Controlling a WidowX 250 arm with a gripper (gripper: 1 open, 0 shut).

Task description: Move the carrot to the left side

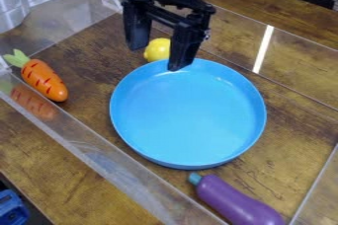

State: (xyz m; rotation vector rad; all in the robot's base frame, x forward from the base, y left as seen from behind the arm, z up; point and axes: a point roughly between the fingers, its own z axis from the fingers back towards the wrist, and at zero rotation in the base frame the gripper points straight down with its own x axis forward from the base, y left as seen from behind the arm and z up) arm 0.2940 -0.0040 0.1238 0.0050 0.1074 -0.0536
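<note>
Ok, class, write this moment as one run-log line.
gripper: open, above blue plate's far edge | carrot: left of plate, ungripped | eggplant: near side

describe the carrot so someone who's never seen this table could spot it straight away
Find the big round blue plate in the middle. Look left of it in the picture, near the clear wall, for a small carrot with a green leafy top. It is the only orange thing, unlike the yellow fruit and purple eggplant.

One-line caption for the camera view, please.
Black claw open above the far side of a blue plate, carrot at left, eggplant in front.
</note>
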